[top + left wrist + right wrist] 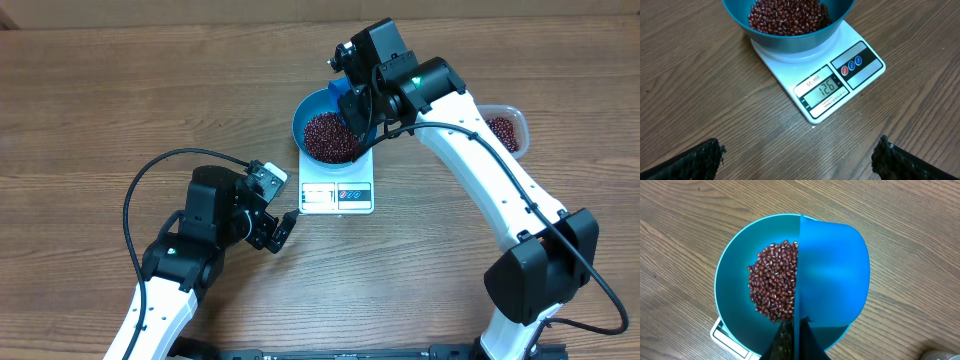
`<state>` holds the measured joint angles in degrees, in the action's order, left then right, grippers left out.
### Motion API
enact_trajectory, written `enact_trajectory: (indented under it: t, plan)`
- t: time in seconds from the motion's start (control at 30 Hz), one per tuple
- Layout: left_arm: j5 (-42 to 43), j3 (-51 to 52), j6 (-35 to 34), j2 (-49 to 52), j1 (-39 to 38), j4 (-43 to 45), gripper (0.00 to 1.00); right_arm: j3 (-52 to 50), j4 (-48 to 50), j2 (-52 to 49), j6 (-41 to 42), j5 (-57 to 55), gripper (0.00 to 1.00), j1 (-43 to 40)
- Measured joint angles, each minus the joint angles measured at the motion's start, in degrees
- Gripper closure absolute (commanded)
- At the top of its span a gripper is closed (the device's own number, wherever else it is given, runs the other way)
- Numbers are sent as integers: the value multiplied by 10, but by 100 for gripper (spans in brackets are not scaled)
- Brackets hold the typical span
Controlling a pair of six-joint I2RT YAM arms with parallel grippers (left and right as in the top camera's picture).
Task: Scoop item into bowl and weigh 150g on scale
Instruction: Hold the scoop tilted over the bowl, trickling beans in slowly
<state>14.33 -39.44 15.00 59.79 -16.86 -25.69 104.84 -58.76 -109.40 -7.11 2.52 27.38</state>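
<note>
The bright blue bowl point(312, 108) stands on the white scale point(338, 197), with a heap of dark red beans point(330, 137) in it. My right gripper point(358, 105) is shut on the handle of a small blue scoop point(832, 275). The scoop is turned on edge over the right half of the bowl point(735, 295), beside the beans point(774, 282). My left gripper point(283, 230) hovers open over the bare table to the left of the scale point(840, 85), whose display reads 126. Its fingertips point(695, 162) are wide apart with nothing between them.
A clear plastic tub point(505, 128) holding more beans sits at the right, behind the right arm. A corner of the scale point(722, 337) shows under the bowl. A black cable loops from the left arm over the wooden table point(130, 200).
</note>
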Motion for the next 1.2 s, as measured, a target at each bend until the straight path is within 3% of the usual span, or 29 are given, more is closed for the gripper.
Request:
enact_trajectory:
  t: [1.2]
  plan:
    - [0,0,0,0,0,0,1,0,0,0,-30,-10,96,0]
